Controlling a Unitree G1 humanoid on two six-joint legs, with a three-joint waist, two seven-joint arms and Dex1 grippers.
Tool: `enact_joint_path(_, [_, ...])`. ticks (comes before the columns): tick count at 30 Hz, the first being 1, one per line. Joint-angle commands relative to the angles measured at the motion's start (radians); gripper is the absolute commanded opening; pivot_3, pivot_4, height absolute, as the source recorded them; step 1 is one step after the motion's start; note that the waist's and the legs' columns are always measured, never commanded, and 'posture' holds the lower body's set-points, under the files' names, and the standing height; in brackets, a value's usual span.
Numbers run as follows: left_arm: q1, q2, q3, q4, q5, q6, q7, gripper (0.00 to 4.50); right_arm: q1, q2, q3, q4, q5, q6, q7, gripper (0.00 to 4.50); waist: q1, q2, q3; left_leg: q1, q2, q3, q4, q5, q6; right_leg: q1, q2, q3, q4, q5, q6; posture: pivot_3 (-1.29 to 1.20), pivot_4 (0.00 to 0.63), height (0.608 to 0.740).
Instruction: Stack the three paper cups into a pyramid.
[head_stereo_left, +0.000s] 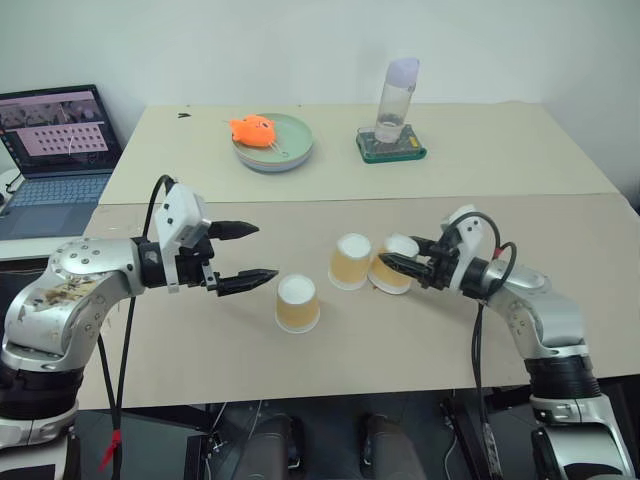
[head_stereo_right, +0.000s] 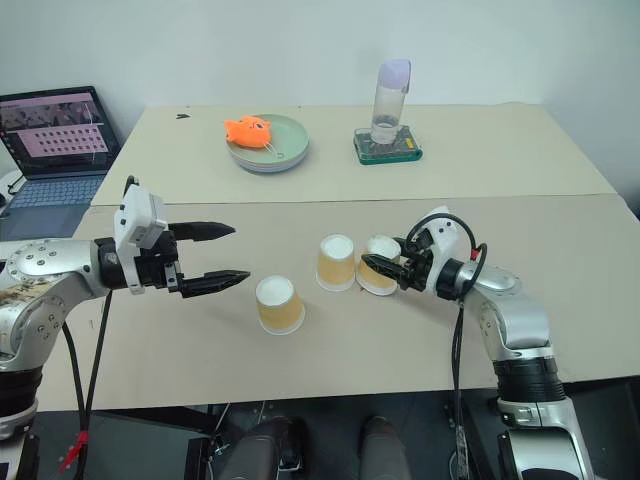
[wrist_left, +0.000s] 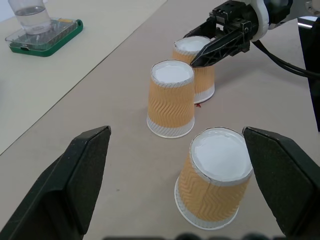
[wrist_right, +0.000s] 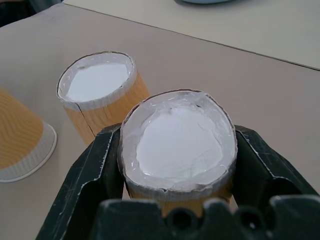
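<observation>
Two tan tabletops are filling the scene: a brownish near table (head_stereo_left: 420, 350) and, butted against its far edge, a paler far table (head_stereo_left: 480, 150), both running up to a plain white wall (head_stereo_left: 250, 40).

Taking the middle cup (head_stereo_left: 351, 261) as the landmark, all three paper cups are sitting upside down on the near table, white bases up. The nearest cup (head_stereo_left: 298, 303) is standing alone, closer to the robot than the middle cup and off to its left, a little apart from it. The left gripper (head_stereo_left: 246, 253) is hovering to the left of that cup with its black fingers spread wide and gripping nothing. The middle cup is standing upright on its rim. Touching it on the right, the third cup (head_stereo_left: 391, 270) is leaning slightly, and the right gripper (head_stereo_left: 396, 264) is clamping its two fingers against that cup's sides, as the right wrist view is showing plainly.

Beyond the middle cup, on the far table, a pale green plate (head_stereo_left: 290, 150) is carrying an orange toy (head_stereo_left: 252, 130), sitting back and to the left. A clear bottle (head_stereo_left: 396, 100) is standing on a green tray (head_stereo_left: 391, 148) back and slightly right. Far off to the left, an open laptop (head_stereo_left: 55, 160) is glowing on a lower surface.
</observation>
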Motion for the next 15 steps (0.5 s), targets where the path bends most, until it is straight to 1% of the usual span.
enact_joint_path(1, [-0.010,0.018,0.031,-0.035,-0.013,0.001,0.006,4.50,-0.019,-0.001,-0.005,-0.009,-0.011,-0.034,0.009,2.61,-0.001,0.000,0.000,0.000,0.000,0.000,0.000,0.000,0.000,0.000,0.000,0.000,0.000,0.000,0.000,0.00,0.150,0.740])
enact_joint_path(3, [-0.011,0.020,0.031,-0.032,-0.014,0.001,0.006,4.50,-0.019,0.002,-0.003,-0.007,-0.012,-0.034,0.008,2.61,-0.001,0.000,0.000,0.000,0.000,0.000,0.000,0.000,0.000,0.000,0.000,0.000,0.000,0.000,0.000,0.00,0.150,0.740])
enact_joint_path(4, [-0.011,0.020,0.030,-0.031,-0.014,0.000,0.006,4.50,-0.019,0.004,-0.002,-0.007,-0.013,-0.033,0.007,3.57,-0.001,0.000,0.000,0.000,0.000,0.000,0.000,0.000,0.000,0.000,0.000,0.000,0.000,0.000,0.000,0.00,0.150,0.740])
enact_joint_path(5, [-0.010,0.020,0.030,-0.031,-0.015,-0.001,0.006,4.50,-0.018,0.006,-0.001,-0.010,-0.013,-0.031,0.007,3.69,-0.001,0.000,0.000,0.000,0.000,0.000,0.000,0.000,0.000,0.000,0.000,0.000,0.000,0.000,0.000,0.00,0.150,0.740])
enact_joint_path(6, [-0.010,0.020,0.029,-0.031,-0.016,-0.001,0.006,4.50,-0.018,0.008,0.000,-0.013,-0.012,-0.029,0.006,3.96,-0.001,0.000,0.000,0.000,0.000,0.000,0.000,0.000,0.000,0.000,0.000,0.000,0.000,0.000,0.000,0.00,0.150,0.740])
enact_joint_path(7, [-0.009,0.020,0.029,-0.030,-0.016,-0.002,0.006,4.50,-0.018,0.009,0.000,-0.016,-0.012,-0.027,0.005,4.35,-0.001,0.000,0.000,0.000,0.000,0.000,0.000,0.000,0.000,0.000,0.000,0.000,0.000,0.000,0.000,0.00,0.150,0.740])
enact_joint_path(8, [-0.009,0.021,0.028,-0.030,-0.017,-0.003,0.006,4.50,-0.020,0.010,-0.002,-0.018,-0.010,-0.024,0.002,4.48,-0.001,0.000,0.000,0.000,0.000,0.000,0.000,0.000,0.000,0.000,0.000,0.000,0.000,0.000,0.000,0.00,0.150,0.740])
enact_joint_path(15, [-0.011,0.018,0.022,-0.023,-0.012,-0.010,0.004,4.50,-0.027,-0.013,-0.054,-0.072,0.042,0.000,0.012,4.48,0.000,0.000,0.000,0.000,0.000,0.000,0.000,0.000,0.000,0.000,0.000,0.000,0.000,0.000,0.000,0.00,0.150,0.740])
